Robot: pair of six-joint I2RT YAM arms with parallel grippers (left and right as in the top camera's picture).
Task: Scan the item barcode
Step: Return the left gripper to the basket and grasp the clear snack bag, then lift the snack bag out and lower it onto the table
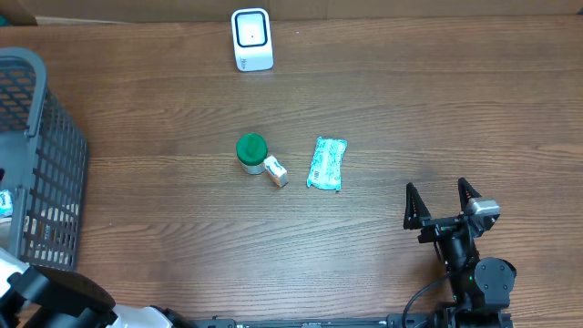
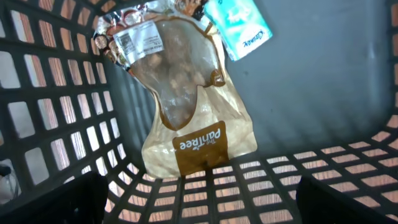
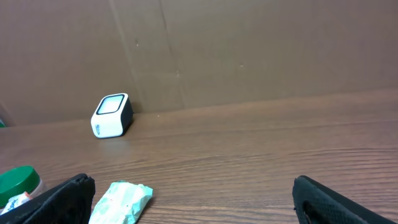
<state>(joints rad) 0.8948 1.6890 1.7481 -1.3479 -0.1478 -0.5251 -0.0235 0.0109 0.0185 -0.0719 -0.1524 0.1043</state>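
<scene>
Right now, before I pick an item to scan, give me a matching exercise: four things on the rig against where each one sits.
1 scanner
2 green-lidded jar
3 tabletop teal packet
4 tan snack bag

a inside the basket
b right against the small box
c at the table's far edge
d nearest the right gripper

Pairs: 1-c, 2-b, 3-d, 4-a

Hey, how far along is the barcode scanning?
Nothing looks scanned yet. Both hands are open and empty: the left hand is inside the basket above a snack bag, the right hand over bare table. Left: grasp an item, show its barcode to the scanner.
</scene>
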